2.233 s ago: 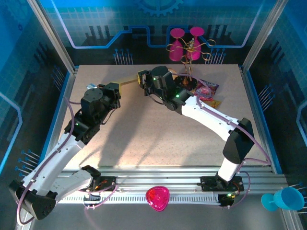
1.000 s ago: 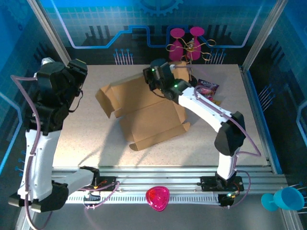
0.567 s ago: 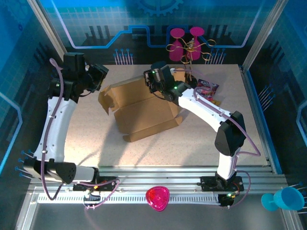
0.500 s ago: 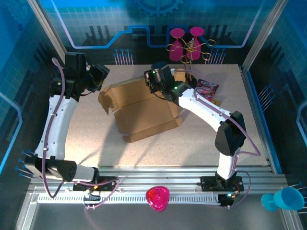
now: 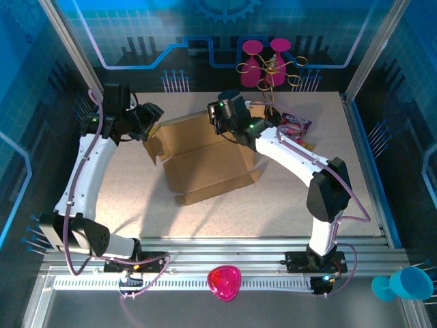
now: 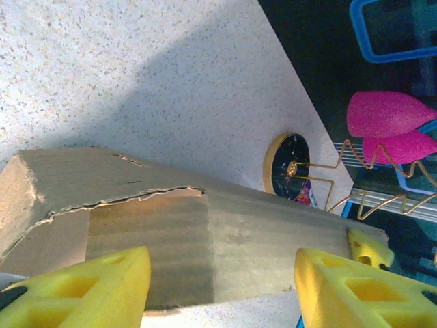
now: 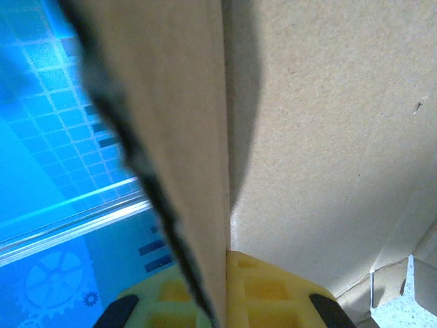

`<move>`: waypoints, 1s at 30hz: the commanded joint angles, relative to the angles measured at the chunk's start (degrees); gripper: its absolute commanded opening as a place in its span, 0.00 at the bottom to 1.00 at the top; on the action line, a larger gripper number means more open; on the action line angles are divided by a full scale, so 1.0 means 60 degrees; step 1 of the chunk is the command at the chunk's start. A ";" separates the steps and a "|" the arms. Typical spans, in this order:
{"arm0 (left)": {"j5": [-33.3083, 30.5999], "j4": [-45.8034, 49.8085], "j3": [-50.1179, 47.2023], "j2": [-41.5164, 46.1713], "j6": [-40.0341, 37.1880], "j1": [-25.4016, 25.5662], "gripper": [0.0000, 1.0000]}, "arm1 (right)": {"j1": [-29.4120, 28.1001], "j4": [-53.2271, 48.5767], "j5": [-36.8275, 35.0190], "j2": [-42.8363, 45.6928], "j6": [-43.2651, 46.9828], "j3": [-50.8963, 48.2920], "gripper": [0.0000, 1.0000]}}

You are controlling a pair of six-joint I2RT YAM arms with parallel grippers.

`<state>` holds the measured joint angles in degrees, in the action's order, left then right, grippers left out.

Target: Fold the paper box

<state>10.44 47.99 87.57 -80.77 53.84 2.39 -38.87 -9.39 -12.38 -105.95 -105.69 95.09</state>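
Observation:
The paper box (image 5: 205,160) is a brown cardboard sheet held partly folded over the middle of the table, its back wall raised and a side flap (image 5: 153,147) standing up at its left end. My right gripper (image 5: 217,119) is shut on the top edge of the back wall. In the right wrist view the cardboard wall (image 7: 184,137) is pinched between the yellow pads (image 7: 273,290). My left gripper (image 5: 153,123) hangs open just left of the side flap. The left wrist view has the flap (image 6: 205,239) close ahead of the yellow fingers (image 6: 89,290), which stand wide apart.
Behind the box stands a gold wire rack (image 5: 270,75) with pink glasses (image 5: 254,51), its round base (image 6: 290,167) close to the box's far end. Snack bags (image 5: 297,128) lie to the right. A pink bowl (image 5: 224,282) and a blue cup (image 5: 403,283) sit off the near edge.
My left arm has swung in from the far left to the box's left flap and its jaws have spread wider. The right gripper keeps its hold; the box shifted slightly.

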 commanded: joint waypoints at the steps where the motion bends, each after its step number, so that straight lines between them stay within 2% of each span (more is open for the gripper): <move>1: 0.0522 -0.0418 -0.0285 -0.0182 -0.0068 -0.0062 0.58 | 0.0092 0.0305 0.0041 0.0475 -0.0155 -0.0126 0.00; 7: 0.0819 -0.0819 -0.0655 -0.0168 0.0235 0.0022 0.57 | 0.0121 0.0554 0.0193 0.0504 -0.0274 -0.0346 0.00; 10: 0.0941 -0.1088 -0.0803 -0.0172 0.0397 0.0106 0.52 | 0.0107 0.0670 0.0285 0.0503 -0.0358 -0.0447 0.00; 18: 0.0671 -0.1279 -0.1007 -0.0095 0.0568 0.0200 0.20 | 0.0093 0.0944 0.0291 0.0651 -0.0445 -0.0800 0.00; 21: 0.0576 -0.1343 -0.1145 -0.0059 0.0711 0.0202 0.03 | 0.0108 0.1133 0.0313 0.0710 -0.0584 -0.1056 0.00; 22: 0.0527 -0.1371 -0.1193 -0.0044 0.0790 0.0202 0.00 | 0.0106 0.1289 0.0325 0.0756 -0.0614 -0.1172 0.00; 25: 0.0501 -0.1552 -0.1381 0.0011 0.1086 0.0187 0.00 | 0.0107 0.1830 0.0337 0.0873 -0.0673 -0.1615 0.00; 30: 0.0511 -0.1641 -0.1506 0.0058 0.1452 0.0174 0.00 | 0.0078 0.3678 0.0138 0.1073 -0.0850 -0.2744 0.28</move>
<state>14.11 39.53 79.31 -81.80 61.14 3.53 -38.57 3.40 -11.03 -102.43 -109.45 81.21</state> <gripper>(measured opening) 0.047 0.264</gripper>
